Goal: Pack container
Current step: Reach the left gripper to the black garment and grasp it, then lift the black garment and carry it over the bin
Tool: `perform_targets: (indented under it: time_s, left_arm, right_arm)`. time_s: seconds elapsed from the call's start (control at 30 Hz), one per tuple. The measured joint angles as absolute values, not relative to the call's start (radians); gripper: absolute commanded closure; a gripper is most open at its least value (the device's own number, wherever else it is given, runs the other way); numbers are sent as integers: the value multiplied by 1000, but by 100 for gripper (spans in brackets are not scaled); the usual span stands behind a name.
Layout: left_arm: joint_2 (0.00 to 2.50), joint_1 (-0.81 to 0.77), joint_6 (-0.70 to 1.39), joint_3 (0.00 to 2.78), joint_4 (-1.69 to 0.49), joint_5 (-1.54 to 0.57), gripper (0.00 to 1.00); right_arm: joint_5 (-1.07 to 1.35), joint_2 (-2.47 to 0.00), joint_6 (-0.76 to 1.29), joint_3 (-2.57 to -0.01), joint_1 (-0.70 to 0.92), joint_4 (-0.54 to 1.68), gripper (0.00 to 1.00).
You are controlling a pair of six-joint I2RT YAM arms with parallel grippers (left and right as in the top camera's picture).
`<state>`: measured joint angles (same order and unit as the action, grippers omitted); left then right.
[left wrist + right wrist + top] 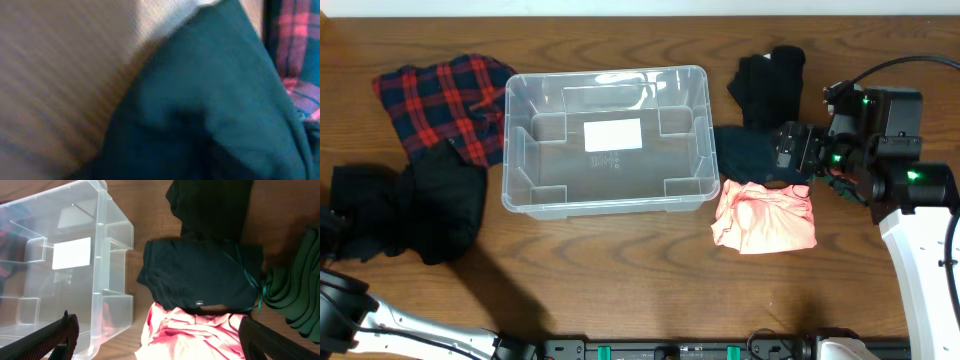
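The clear container stands empty at the table's middle, a white label on its base; it also shows in the right wrist view. My right gripper is open wide and empty, above a pink garment and a dark garment just right of the container. In the overhead view the right gripper hovers over the dark garment, with the pink garment in front. My left arm is at the table's left edge by a black garment. The left wrist view is blurred, filled by dark cloth, with no fingers showing.
A red plaid garment lies left of the container, behind the black one; its edge shows in the left wrist view. Another black garment lies at the back right. A green garment lies at the far right.
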<state>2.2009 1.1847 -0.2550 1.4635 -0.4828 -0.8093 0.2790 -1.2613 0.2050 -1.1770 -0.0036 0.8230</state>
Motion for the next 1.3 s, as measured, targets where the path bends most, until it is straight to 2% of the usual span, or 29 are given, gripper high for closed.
perform_targets:
  time_s: [0.1, 0.17, 0.47, 0.7, 0.83, 0.97, 1.13, 1.3]
  left_arm:
    - [2199, 1182, -239, 1469, -521, -825, 86]
    - [2195, 1183, -218, 1472, -559, -832, 94]
    - [2067, 1182, -54, 1426, -755, -801, 94]
    - [1617, 1132, 87, 1414, -771, -797, 94]
    - [1327, 999, 143, 1416, -758, -792, 94]
    - [1123, 795, 237, 1416, -698, -806, 94]
    - [994, 570, 399, 1416, -571, -809, 94]
    - [971, 368, 505, 1416, -535, -766, 94]
  right_arm:
    - [279, -1261, 205, -1177, -4, 823, 1]
    - [279, -1261, 205, -1177, -4, 823, 1]
    - [279, -1261, 205, -1177, -4, 823, 1]
    - [279, -1261, 205, -1177, -4, 823, 1]
    - [279, -1261, 205, -1177, -4, 823, 1]
    - [279, -1261, 205, -1177, -4, 823, 1]
    - [279, -1261, 205, -1177, -4, 823, 1]
    - [279, -1261, 205, -1177, -4, 823, 1]
